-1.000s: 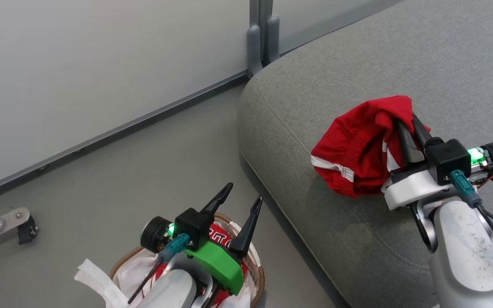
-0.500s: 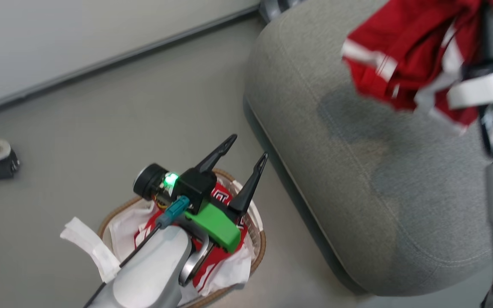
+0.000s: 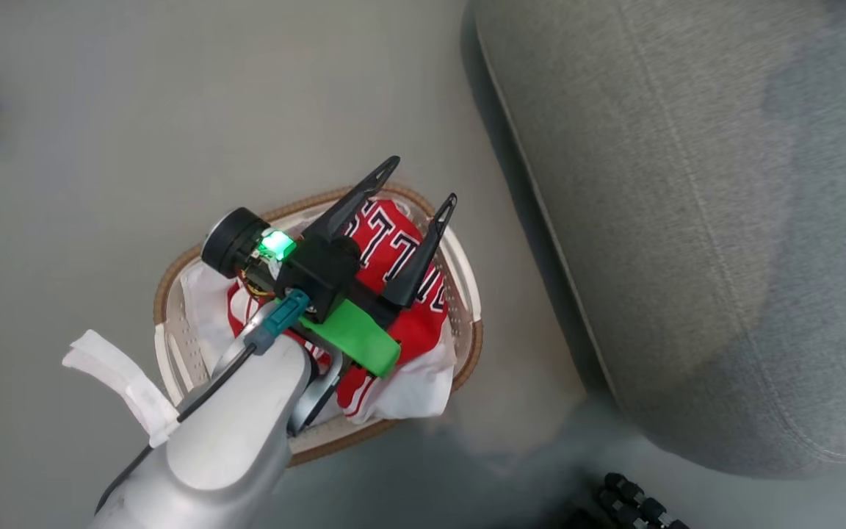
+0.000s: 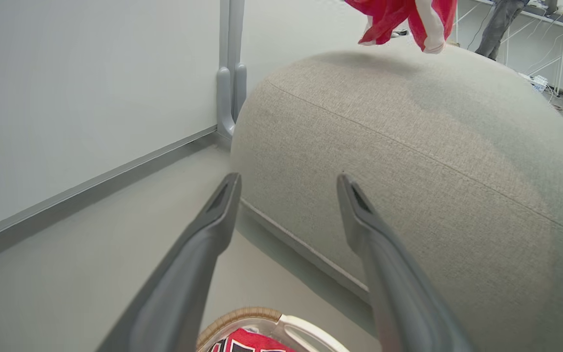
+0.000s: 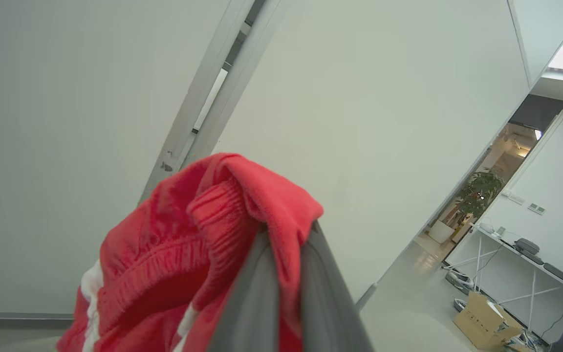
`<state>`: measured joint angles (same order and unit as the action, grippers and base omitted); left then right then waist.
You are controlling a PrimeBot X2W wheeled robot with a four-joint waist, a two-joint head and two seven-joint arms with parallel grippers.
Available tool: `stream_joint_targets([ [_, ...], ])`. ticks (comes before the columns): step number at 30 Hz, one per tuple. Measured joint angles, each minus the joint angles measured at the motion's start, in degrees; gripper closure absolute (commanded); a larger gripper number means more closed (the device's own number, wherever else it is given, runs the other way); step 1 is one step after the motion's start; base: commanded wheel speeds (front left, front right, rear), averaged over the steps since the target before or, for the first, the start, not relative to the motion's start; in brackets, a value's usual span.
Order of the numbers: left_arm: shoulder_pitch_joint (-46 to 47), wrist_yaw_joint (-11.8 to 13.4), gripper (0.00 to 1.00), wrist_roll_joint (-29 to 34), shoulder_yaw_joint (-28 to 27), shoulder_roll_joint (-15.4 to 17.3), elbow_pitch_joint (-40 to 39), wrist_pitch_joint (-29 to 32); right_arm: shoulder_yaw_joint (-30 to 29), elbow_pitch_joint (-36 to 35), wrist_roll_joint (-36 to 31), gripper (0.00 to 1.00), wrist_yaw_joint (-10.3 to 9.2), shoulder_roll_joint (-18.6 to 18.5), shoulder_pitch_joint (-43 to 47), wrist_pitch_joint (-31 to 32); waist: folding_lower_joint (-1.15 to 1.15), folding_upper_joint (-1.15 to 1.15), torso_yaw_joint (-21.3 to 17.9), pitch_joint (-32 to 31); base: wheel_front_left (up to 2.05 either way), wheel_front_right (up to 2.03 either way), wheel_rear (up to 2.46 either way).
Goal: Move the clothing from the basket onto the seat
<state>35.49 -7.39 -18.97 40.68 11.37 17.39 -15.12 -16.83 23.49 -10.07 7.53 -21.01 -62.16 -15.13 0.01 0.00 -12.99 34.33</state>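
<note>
**Basket** (image 3: 469, 308): set on the floor (image 3: 100, 162) at 9 o'clock of the seat (image 3: 687, 184), near its edge but apart from it. It is lined with a white sheet (image 3: 408, 389).

**Jersey** (image 3: 393, 250): red with black-and-white lettering, laid in the basket on the sheet.

**Left gripper** (image 3: 423, 178): held above the basket, over the jersey. The fingers are spread wide and pointed toward 1 o'clock in the head view, with nothing gripped.

**Right gripper** (image 5: 286, 234): the fingers are drawn narrow and clamped on the shorts (image 5: 203, 230), whose waistband fold is pinched between them.

**Shorts**: red with white trim and an elastic waistband. In the left wrist view they are seen at 1 o'clock, hung in the air above the seat and clear of it.

**Seat**: grey woven fabric with stitched seams.
</note>
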Motion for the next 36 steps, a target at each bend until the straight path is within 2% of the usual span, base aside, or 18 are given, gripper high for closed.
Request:
stream_joint_targets([
  [4, 0.2, 0.0, 0.0, 0.5, -1.2, 0.1, -0.3, 0.0, -1.6, 3.1, -1.2, 1.0, 0.0, 0.9, 0.8, 0.0, 0.0, 0.0, 1.3, 3.4, 0.0, 0.0, 0.0],
  [8, 0.1, 0.0, 0.0, 0.8, -1.7, 0.3, -0.3, 0.0, -1.2, 4.8, -3.0, 1.0, 0.0, 2.5, 5.3, 0.0, 0.0, 0.0, 2.4, 5.6, 0.0, 0.0, 0.0],
  [16, -1.2, 0.0, 0.0, 0.9, -4.0, 1.6, -0.1, 0.0, 0.9, 5.4, -2.4, 1.0, 0.0, 4.5, 10.0, 0.0, 0.0, 0.0, 2.0, 6.1, 0.0, 0.0, 0.0],
  [19, -1.5, 0.0, 0.0, 0.7, -5.4, 1.5, -0.1, 0.0, 2.9, 6.2, -1.4, 0.92, 0.0, 4.6, 11.2, 0.0, 0.0, 0.0, 1.6, 5.4, 0.0, 0.0, 0.0],
  [20, -1.5, 0.0, 0.0, 0.7, -5.6, 1.5, -0.1, 0.0, 3.4, 6.7, -0.9, 0.92, 0.0, 4.6, 11.6, 0.0, -0.01, 0.0, 1.5, 5.2, 0.0, 0.0, 0.0],
  [23, -2.1, 0.0, 0.0, 0.5, -6.1, 1.4, 0.1, 0.0, 4.5, 7.7, 0.1, 0.7, 0.0, 4.7, 13.1, 0.0, -0.01, 0.0, 1.3, 4.2, 0.0, 0.0, 0.0],
  [24, -2.3, 0.0, 0.0, 0.4, -6.3, 1.4, 0.2, 0.0, 4.8, 8.5, 0.6, 0.7, 0.0, 4.8, 13.6, 0.0, -0.01, 0.0, 1.3, 3.8, 0.0, 0.0, 0.0],
  [25, -2.5, 0.0, 0.0, 0.3, -6.6, 1.3, 0.3, 0.0, 5.1, 8.9, 0.6, 0.52, 0.0, 4.9, 14.3, 0.0, -0.01, 0.0, 1.3, 3.4, 0.0, 0.0, 0.0],
  [26, -2.7, 0.0, 0.0, 0.2, -6.8, 1.3, 0.4, 0.0, 5.3, 9.0, 0.8, 0.28, 0.0, 5.0, 15.0, 0.0, -0.01, 0.0, 1.3, 3.0, 0.0, 0.0, 0.0],
  [27, -3.0, 0.0, 0.0, 0.0, -7.1, 1.2, 0.5, 0.0, 5.4, 9.1, 1.0, 0.0, 0.0, 5.1, 15.8, 0.0, -0.01, 0.0, 1.4, 2.5, 0.0, 0.0, 0.0],
  [36, -6.9, 0.0, 0.0, -0.7, -10.2, 0.5, 1.2, 0.0, 8.3, 10.3, 2.1, 0.0, 0.0, 4.8, 21.1, 0.0, -0.01, 0.0, 1.6, -2.7, 0.0, 0.0, 0.0],
])
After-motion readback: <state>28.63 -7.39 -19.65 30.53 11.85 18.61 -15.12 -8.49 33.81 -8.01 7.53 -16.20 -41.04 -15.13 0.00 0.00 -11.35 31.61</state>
